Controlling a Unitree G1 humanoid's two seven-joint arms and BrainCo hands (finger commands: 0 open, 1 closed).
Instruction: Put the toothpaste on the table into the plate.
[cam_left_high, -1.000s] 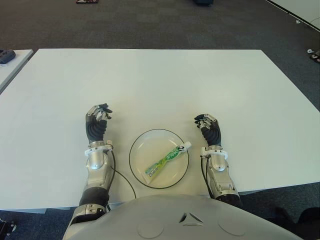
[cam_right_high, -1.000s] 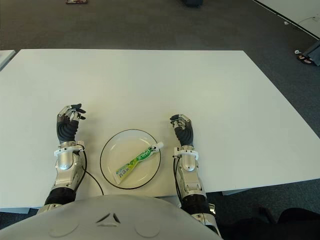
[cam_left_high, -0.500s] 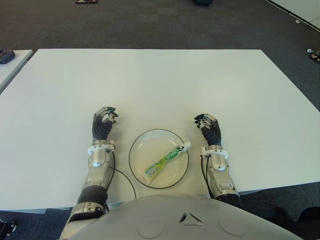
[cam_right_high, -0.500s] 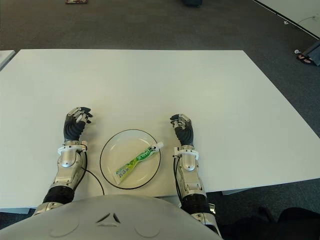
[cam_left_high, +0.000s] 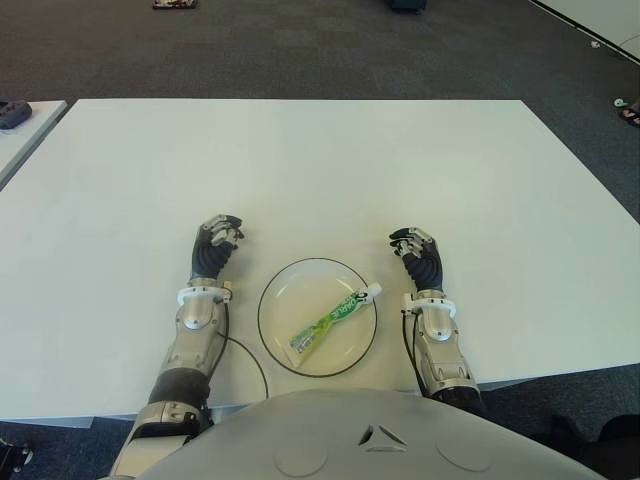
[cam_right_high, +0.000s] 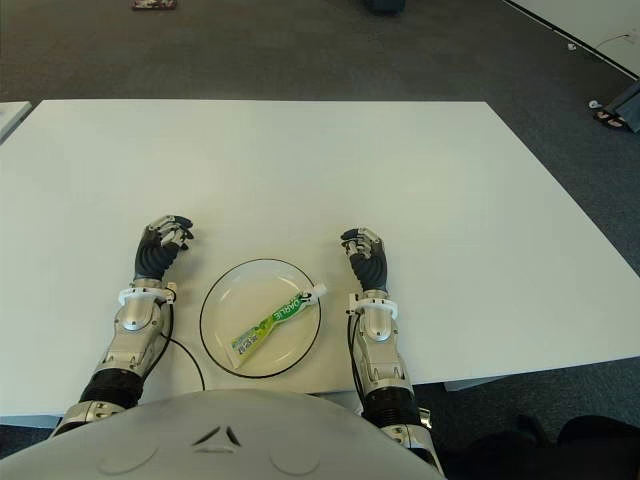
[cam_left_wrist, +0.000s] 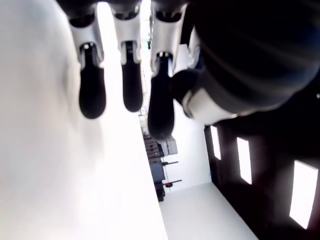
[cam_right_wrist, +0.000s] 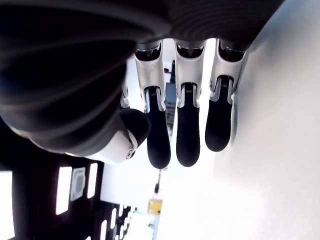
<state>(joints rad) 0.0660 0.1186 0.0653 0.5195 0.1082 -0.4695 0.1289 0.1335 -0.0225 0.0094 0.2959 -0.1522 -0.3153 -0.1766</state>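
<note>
Toothpaste (cam_left_high: 335, 319) already inside the plate (cam_left_high: 275, 298), lying slantwise from lower left to upper right of the dish, cap end (cam_left_high: 374, 291) poking over the right rim toward the right hand — task looks essentially done, judging by how things lie. Left hand (cam_left_high: 215, 247) just left of the plate in the lower-middle of the frame, fingers (cam_left_wrist: 123, 75) loosely curled with nothing between them; right hand (cam_left_high: 420, 259) just right of the plate, fingers (cam_right_wrist: 187, 125) likewise relaxed and slightly bent, empty. Both over the white worktop (cam_left_high: 320, 170), whether touching it cannot be told. Best handling from here, probably: no further grasp, just a clean retreat — both hands drawn outward and back, away from the rim, so no knuckle clips the overhanging cap and tips the tube out. If a tidier seat is wanted, a light nudge of the cap inward with a right fingertip should do, plate left unshifted. Main risk appears to be brushing the thin rim.
</note>
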